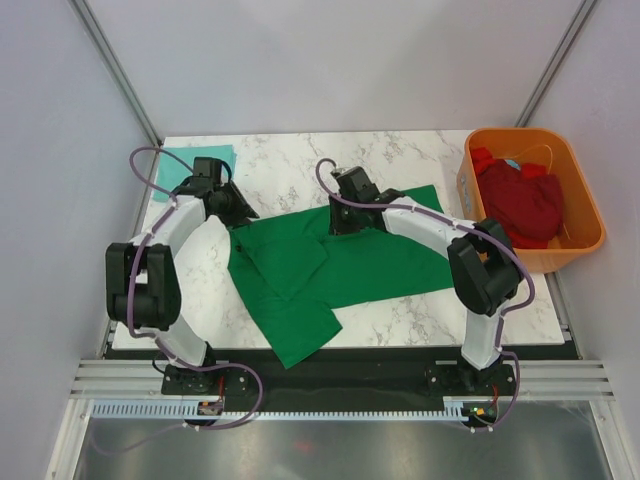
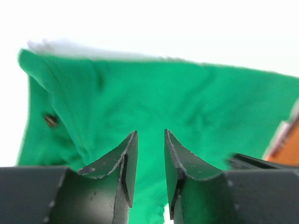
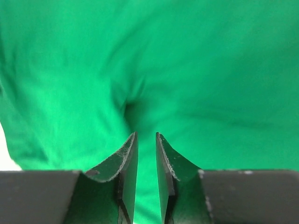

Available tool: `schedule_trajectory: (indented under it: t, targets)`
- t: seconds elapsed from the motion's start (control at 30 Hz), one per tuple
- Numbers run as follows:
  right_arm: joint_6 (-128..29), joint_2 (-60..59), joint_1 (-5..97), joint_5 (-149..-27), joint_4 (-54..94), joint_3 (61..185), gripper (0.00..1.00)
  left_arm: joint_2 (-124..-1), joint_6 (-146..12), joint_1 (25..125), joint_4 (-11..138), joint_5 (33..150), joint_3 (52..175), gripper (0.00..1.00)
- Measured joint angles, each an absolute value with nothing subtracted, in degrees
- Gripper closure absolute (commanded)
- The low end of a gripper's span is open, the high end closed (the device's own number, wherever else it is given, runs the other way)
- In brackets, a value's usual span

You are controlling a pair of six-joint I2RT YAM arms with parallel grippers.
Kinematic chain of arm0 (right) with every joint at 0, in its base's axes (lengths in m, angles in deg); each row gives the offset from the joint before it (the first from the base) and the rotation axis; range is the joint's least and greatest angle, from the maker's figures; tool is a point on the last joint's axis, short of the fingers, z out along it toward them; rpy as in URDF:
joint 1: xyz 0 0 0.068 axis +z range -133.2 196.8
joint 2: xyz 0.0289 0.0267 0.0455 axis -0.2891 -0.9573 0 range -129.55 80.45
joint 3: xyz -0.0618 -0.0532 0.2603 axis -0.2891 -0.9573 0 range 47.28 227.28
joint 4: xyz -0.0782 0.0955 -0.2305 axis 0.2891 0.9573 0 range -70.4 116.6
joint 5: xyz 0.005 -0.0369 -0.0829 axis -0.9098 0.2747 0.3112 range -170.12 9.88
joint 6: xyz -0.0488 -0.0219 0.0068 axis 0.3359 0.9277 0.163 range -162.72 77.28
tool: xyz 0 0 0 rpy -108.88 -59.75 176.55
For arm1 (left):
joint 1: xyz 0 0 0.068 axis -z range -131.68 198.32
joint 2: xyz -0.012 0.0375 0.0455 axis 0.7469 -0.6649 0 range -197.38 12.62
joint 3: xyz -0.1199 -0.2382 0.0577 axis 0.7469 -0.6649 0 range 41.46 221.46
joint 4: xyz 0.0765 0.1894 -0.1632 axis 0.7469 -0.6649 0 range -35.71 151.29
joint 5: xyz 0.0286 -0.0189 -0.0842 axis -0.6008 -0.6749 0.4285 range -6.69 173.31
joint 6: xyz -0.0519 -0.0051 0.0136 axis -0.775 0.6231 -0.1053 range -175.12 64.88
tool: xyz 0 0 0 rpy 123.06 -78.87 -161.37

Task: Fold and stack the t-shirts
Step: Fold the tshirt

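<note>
A dark green t-shirt (image 1: 330,265) lies spread and partly folded across the middle of the marble table, one flap hanging towards the near edge. My left gripper (image 1: 240,212) hovers at its back left corner. In the left wrist view the left gripper (image 2: 151,133) is open, with only green cloth (image 2: 154,93) showing beyond the gap. My right gripper (image 1: 340,222) hangs over the shirt's back edge. It (image 3: 146,135) is narrowly open above the cloth (image 3: 187,70) and holds nothing. A pale teal t-shirt (image 1: 195,165) lies folded at the back left. Dark red t-shirts (image 1: 520,200) fill the tub.
The orange plastic tub (image 1: 580,245) stands at the table's right edge, just past the right arm's elbow. Bare marble table (image 1: 290,165) shows behind the green shirt and at the near right (image 1: 450,315). Grey walls close in the back and both sides.
</note>
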State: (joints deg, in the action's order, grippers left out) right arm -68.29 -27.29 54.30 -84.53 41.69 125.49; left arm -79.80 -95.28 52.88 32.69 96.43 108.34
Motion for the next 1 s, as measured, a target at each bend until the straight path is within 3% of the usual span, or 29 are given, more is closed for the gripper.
schedule_trajectory:
  t: [0.23, 0.5, 0.77, 0.87, 1.0]
  targets:
    - [-66.34, -32.95, 46.95, -81.64, 39.46, 130.13, 0.76, -88.26, -92.96, 49.54, 32.14, 91.75, 109.67, 0.71]
    - [-66.38, -38.40, 38.41, -78.84, 37.82, 129.82, 0.77, -89.38, -92.31, 48.29, 31.18, 87.19, 105.47, 0.71]
    - [-66.47, -38.85, 37.42, -77.73, 35.59, 129.82, 0.77, -89.05, -92.17, 43.35, 31.09, 88.35, 104.86, 0.64]
    - [-66.45, -38.85, 37.40, -77.90, 35.39, 129.82, 0.76, -87.39, -91.32, 42.06, 30.96, 90.01, 104.86, 0.54]
    - [-66.45, -38.85, 37.34, -78.36, 35.24, 129.80, 0.76, -84.92, -89.79, 42.08, 31.00, 92.59, 105.54, 0.53]
